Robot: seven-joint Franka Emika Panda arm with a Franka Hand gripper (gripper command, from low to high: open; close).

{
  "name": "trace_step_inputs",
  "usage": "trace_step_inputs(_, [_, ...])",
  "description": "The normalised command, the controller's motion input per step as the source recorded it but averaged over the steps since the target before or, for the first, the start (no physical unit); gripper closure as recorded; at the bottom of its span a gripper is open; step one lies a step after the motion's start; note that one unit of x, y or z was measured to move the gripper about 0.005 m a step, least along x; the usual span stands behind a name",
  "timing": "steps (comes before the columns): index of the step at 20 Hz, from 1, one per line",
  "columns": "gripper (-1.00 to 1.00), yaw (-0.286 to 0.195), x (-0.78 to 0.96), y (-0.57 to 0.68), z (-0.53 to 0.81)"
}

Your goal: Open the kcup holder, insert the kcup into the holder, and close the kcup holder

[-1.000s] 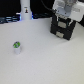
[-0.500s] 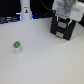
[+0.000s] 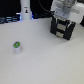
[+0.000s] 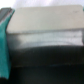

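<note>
The kcup (image 3: 16, 47), a small white pod with a green top, stands alone on the white table toward the exterior view's left. The kcup holder (image 3: 63, 29), a black boxy unit, sits at the back toward the exterior view's right. My gripper (image 3: 62, 19) hangs right over the holder, at its top, on the white arm. The blurred wrist view shows one teal finger (image 4: 5, 45) far off to one side. A pale grey face of the holder (image 4: 45, 22) fills the space beside it, above a dark band. The other finger is almost out of frame. Nothing is held.
A tall white stand (image 3: 25, 10) rises at the back of the table (image 3: 45, 62), beyond the kcup. Dark equipment lines the back edge behind the stand. A broad stretch of white tabletop separates the kcup from the holder.
</note>
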Motion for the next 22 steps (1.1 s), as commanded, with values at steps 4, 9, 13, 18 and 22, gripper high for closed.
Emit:
trace_step_inputs(4, [1.0, -0.076, 0.96, -0.25, 0.2])
trace_step_inputs(9, [1.0, -0.079, 0.96, -0.28, 0.24])
trace_step_inputs(13, [1.0, -0.078, 0.96, -0.3, 0.26])
trace_step_inputs(18, [1.0, -0.08, 0.95, -0.31, 0.25])
trace_step_inputs(22, [1.0, -0.079, 0.92, -0.34, 0.22])
